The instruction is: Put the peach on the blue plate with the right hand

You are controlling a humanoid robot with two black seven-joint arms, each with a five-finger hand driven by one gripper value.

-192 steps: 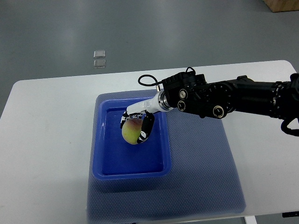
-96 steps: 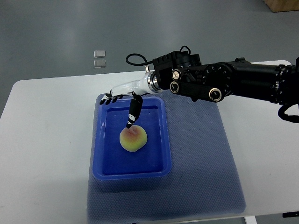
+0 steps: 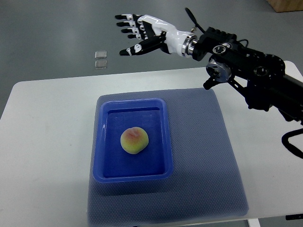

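Blue plate [image 3: 163, 142], a shallow rectangular tray on a mat on the white worktop [image 3: 47, 142], holds the peach [image 3: 134, 141] near its middle. Fingers spread wide and empty, the right robot hand [image 3: 142, 33] hovers well clear beyond the worktop's far edge, so the placing looks done.

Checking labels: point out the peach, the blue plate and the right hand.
peach [image 3: 134, 141], top view, middle of the fruit's upper face.
blue plate [image 3: 132, 178], top view, near rim.
right hand [image 3: 147, 33], top view, palm behind the spread fingers.
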